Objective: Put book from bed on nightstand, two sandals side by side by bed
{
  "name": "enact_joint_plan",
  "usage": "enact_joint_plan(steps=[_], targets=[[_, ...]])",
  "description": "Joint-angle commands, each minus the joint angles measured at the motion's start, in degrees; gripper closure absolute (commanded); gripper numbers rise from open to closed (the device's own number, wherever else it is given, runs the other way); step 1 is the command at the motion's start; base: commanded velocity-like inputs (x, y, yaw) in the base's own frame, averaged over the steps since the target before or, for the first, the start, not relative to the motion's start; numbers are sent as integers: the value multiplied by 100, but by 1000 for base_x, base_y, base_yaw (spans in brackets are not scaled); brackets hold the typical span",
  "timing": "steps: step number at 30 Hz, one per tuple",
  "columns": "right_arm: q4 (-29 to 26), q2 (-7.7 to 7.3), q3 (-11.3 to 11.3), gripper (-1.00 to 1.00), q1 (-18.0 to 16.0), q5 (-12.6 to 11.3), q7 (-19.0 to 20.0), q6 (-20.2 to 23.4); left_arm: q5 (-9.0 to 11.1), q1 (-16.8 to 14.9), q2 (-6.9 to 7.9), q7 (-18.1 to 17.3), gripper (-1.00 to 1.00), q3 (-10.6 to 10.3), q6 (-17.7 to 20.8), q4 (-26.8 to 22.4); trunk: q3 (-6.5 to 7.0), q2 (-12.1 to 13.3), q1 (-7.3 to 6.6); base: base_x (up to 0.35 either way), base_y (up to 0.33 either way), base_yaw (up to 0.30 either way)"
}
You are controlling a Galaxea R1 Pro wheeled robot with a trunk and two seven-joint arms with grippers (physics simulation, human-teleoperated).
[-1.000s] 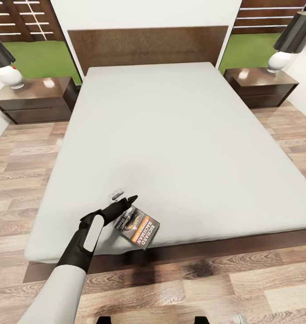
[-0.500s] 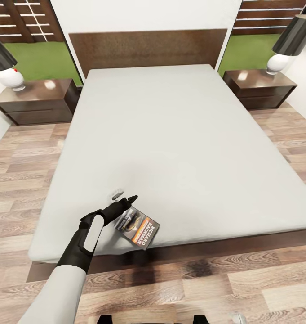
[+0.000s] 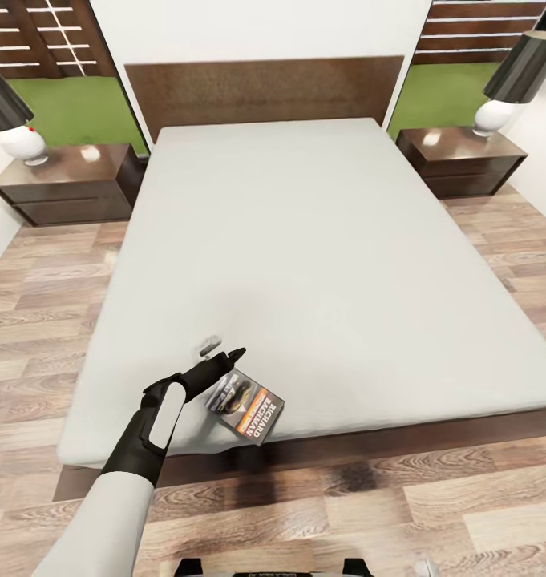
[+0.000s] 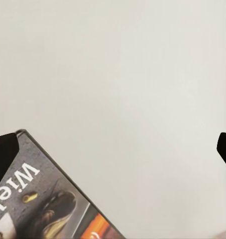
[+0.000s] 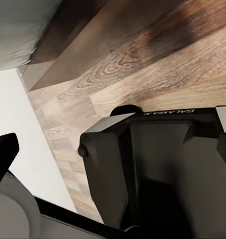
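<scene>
The book (image 3: pixel 245 408) lies at the foot edge of the bed's light-grey mattress (image 3: pixel 305 240), dark cover up with an orange band. My left gripper (image 3: pixel 224 351) hovers just beyond it, over the mattress, and stands open. In the left wrist view the gripper (image 4: pixel 113 149) has its jaws wide apart, with the book (image 4: pixel 48 204) at the frame's corner beside one fingertip (image 4: pixel 4 152) and nothing between the fingers. My right gripper (image 5: pixel 113 149) hangs low by the robot's base; one dark fingertip (image 5: pixel 4 148) sits at the frame's edge. Both sandals are out of view.
Two dark nightstands flank the headboard: one to the left (image 3: pixel 68 180), one to the right (image 3: pixel 465 156). Each carries a white lamp with a black shade (image 3: pixel 16 136) (image 3: pixel 505 96). Wood-plank floor (image 3: pixel 32 320) runs along both sides of the bed and at its foot.
The whole picture has shifted slightly, so the camera moved; the bed sits a little lower in view. The left arm and the book keep their places.
</scene>
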Motion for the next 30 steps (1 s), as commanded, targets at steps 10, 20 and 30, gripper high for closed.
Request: enact_joint_plan(steps=[10, 20, 30], targets=[[5, -1, -17, -100, -3, 0, 17, -9, 20, -2, -7, -19, -100, 26, 47, -3, 177, 400, -220, 0, 0, 0], [5, -1, -19, -100, -3, 0, 10, -9, 284, -2, -24, -19, -100, -27, 67, -41, 285, 641, -352, 0, 0, 0], [5, -1, -17, -100, -3, 0, 9, -10, 349, -2, 18, -11, -100, -355, 1324, -428, 464, 1042, -572, 0, 0, 0]])
